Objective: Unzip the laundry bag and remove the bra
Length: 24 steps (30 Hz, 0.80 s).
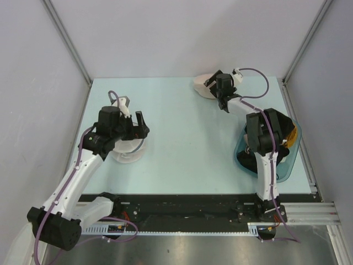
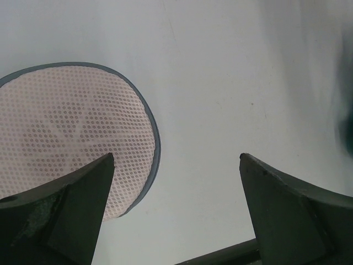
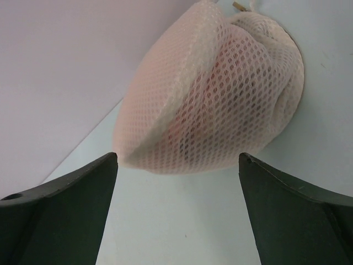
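Far side of the table (image 1: 182, 127) — the laundry bag (image 3: 220, 94) lies closed as far as your right wrist view shows, though its zip is hard to trace. The bra (image 3: 212, 83) shows pink through the mesh, not yet out, so nothing of the task looks done. Your right gripper (image 3: 177, 160) stands spread wide just short of the bag, touching nothing. Your left gripper (image 2: 176, 157), equally wide and empty, hovers by the whiter disc pouch (image 2: 66, 127).

Pale mint desk (image 1: 187, 149). Round whitish mesh disc pouch with grey rim (image 2: 66, 127) lies flat, left side. Teal translucent plastic basket (image 1: 289, 165) at right edge holds black clothing (image 1: 288, 122).
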Tool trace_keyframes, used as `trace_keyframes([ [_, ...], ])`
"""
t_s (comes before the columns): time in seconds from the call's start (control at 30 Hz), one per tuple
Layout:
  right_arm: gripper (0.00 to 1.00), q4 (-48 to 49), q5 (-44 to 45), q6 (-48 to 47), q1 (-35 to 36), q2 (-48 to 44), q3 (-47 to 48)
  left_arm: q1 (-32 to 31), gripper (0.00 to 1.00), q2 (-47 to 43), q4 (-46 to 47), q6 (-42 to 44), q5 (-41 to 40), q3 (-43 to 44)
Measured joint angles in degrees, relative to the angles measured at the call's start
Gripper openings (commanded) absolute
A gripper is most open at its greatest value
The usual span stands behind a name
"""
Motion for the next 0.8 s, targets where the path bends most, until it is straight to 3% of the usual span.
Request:
trace_keyframes([
  [0.1,0.94,-0.59,1.09,0.24,0.35,2.64,3.72,0.00,1.00,-0.02,-0.26,0.04,-0.24,-0.07],
  [0.17,0.88,-0.57,2.45,0.11,0.59,3.52,5.22,-0.02,1.00,-0.02,-0.31,0.15,-0.46,-0.17],
  [0.27,0.58,-0.68,3.37,-0.26,1.03,4.39,6.99,-0.04,1.00,-0.02,-0.31,0.52,-1.31,-0.76],
  [0.37,0.00,-0.68,3.37,-0.66,1.22,5.20,8.37,-0.07,1.00,0.02,-0.50,0.52,-1.75,-1.27],
  [0.6,0.00,-0.07,1.79,-1.07,1.51,4.66,6.14,-0.07,1.00,-0.02,-0.63,0.55,-1.75,-1.62],
  [0.8,0.00,-1.77,-0.39,-4.09,2.67,-4.85,-6.47,-0.07,1.00,-0.26,-0.68,0.52,-1.66,-1.62],
])
